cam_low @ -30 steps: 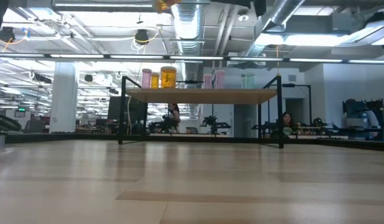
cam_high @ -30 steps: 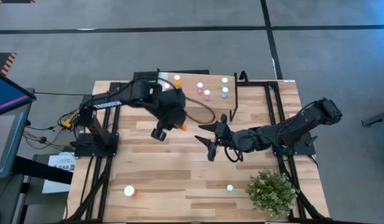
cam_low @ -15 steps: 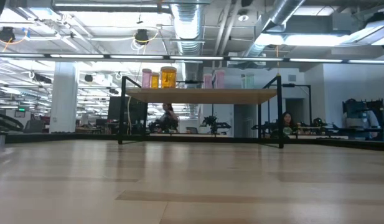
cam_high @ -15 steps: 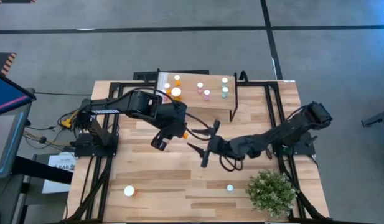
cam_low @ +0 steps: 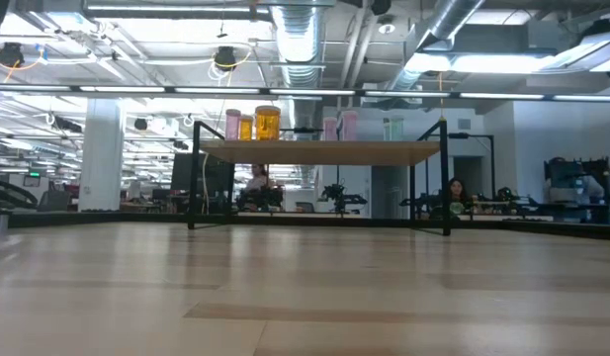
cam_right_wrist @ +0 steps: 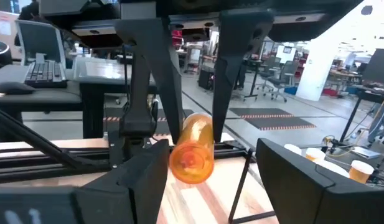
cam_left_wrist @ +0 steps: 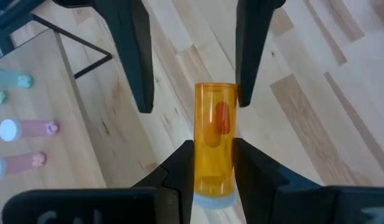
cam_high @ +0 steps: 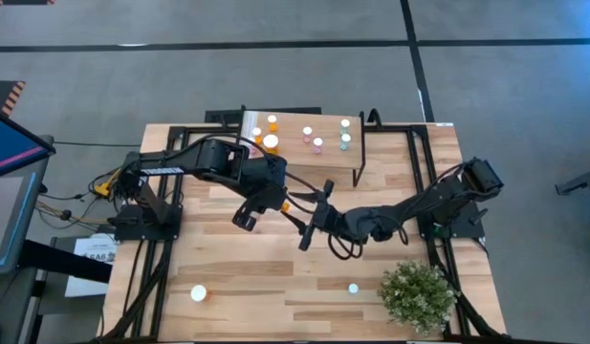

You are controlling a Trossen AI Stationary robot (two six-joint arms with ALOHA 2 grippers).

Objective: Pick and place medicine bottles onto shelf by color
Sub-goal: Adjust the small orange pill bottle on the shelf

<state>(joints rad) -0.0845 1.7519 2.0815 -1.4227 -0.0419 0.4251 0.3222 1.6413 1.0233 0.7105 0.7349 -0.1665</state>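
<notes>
Reaching in from a second ago, our right gripper now stands spread around the free end of the orange bottle, which our left gripper pinches above mid-table, near the shelf. We judge a handover imminent.

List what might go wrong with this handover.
1. The left tool clamps the orange bottle near its capped end only, so the bottle could pivot or slip.
2. The right tool stands open around the bottle's far end; one finger seems very close, and a nudge might knock it loose.
3. The handover is above bare table, so a dropped bottle may roll away.
</notes>
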